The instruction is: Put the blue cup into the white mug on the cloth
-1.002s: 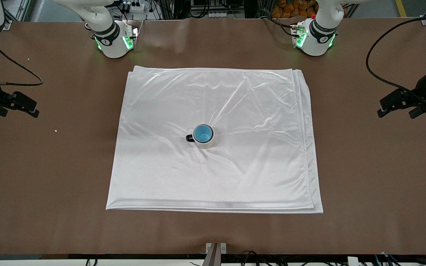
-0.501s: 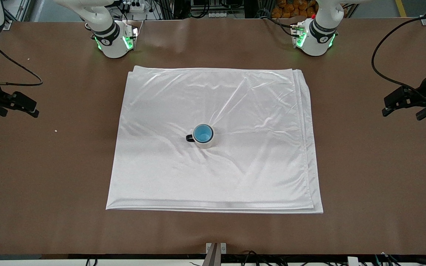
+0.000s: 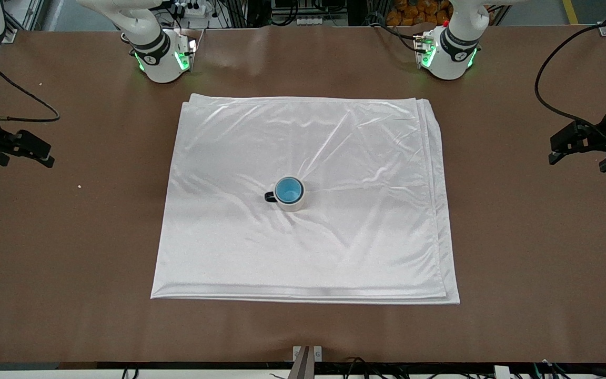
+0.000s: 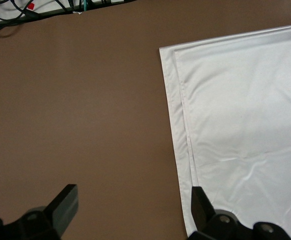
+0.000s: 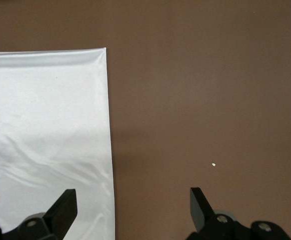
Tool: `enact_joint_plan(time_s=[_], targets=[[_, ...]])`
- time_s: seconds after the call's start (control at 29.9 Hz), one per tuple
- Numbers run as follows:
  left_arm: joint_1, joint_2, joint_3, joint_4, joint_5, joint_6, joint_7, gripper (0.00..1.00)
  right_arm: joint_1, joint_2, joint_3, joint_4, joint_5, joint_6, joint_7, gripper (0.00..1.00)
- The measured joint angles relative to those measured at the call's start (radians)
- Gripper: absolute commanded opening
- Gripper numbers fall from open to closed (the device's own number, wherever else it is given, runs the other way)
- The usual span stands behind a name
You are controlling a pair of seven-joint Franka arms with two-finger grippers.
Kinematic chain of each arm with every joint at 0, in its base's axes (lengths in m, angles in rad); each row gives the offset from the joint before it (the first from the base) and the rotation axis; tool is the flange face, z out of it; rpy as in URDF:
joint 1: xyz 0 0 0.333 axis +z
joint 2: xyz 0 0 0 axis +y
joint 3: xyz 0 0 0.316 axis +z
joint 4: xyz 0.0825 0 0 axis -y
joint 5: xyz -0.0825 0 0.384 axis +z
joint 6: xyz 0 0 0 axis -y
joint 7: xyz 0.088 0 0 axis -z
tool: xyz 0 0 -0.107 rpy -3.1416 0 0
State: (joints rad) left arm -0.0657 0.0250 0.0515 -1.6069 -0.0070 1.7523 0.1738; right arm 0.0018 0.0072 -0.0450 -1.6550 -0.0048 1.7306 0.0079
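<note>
The blue cup (image 3: pixel 288 189) sits upright inside the white mug (image 3: pixel 293 204), whose black handle points toward the right arm's end. The mug stands near the middle of the white cloth (image 3: pixel 334 147). My left gripper (image 3: pixel 554 150) is open and empty over bare table off the cloth's edge at the left arm's end. In the left wrist view my left gripper (image 4: pixel 132 202) is over the brown table beside the cloth's layered edge (image 4: pixel 245 125). My right gripper (image 3: pixel 48 155) is open and empty over bare table at the right arm's end. In the right wrist view it (image 5: pixel 131 205) straddles the cloth's edge (image 5: pixel 45 125).
The brown table (image 3: pixel 518 263) surrounds the cloth on all sides. A small white crumb (image 3: pixel 79 186) lies on the table near my right gripper and also shows in the right wrist view (image 5: pixel 213 164). Black cables trail from both wrists.
My left gripper has drawn farther from the cloth toward the left arm's end of the table. The right gripper, cup and mug have hardly moved.
</note>
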Motion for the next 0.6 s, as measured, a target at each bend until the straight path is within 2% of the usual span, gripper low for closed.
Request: enact_joint_plan(time_s=[0.6], targets=[[0.0,0.0,0.0,0.001,0.0,-0.027,-0.015,1.0,0.0,0.0,0.0,0.0,0.0,0.002,0.0,1.0]])
